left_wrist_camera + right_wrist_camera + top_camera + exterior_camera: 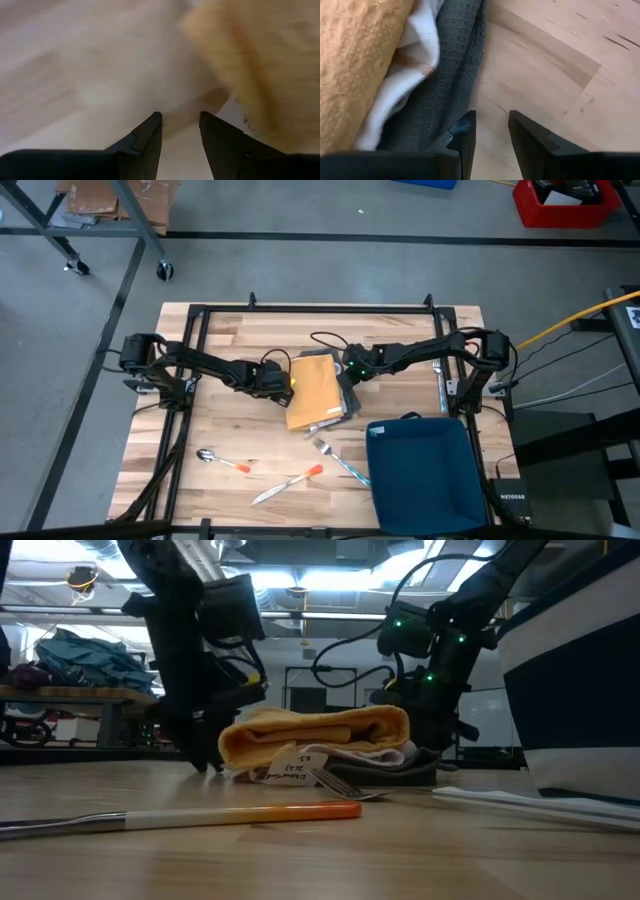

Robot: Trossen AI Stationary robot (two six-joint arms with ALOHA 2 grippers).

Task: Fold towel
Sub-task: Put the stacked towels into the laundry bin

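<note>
Flanking the folded stack from either side, the two hands stood low over the wooden surface point(230, 430). The left hand point(180, 131) was just beside the near edge of the yellow towel point(313, 388), its two dark fingers point(145, 140) parted by a narrow gap with only bare wood between them, holding nothing; a white tag point(291, 766) of the towel lay just past its tips. The right hand point(491, 129) sat on the opposite side of the stack, its fingers likewise set narrowly apart and empty, pointing down at the wood right next to the grey cloth point(452, 75). Seen from that hand, the grey cloth lay closest, a white cloth point(417, 65) was sandwiched next to it, and the yellow towel lay beyond, on top of both. The towel was folded into a long rectangle with a rounded fold showing in the low view, and it rested in the middle of the surface between the two hands. Nearer the front edge, well apart from both hands, lay a fork point(338, 458), a knife with an orange handle point(288, 484) and a spoon point(222, 461), while a dark blue bin point(422, 472) stood by the right arm's side of the surface.
</note>
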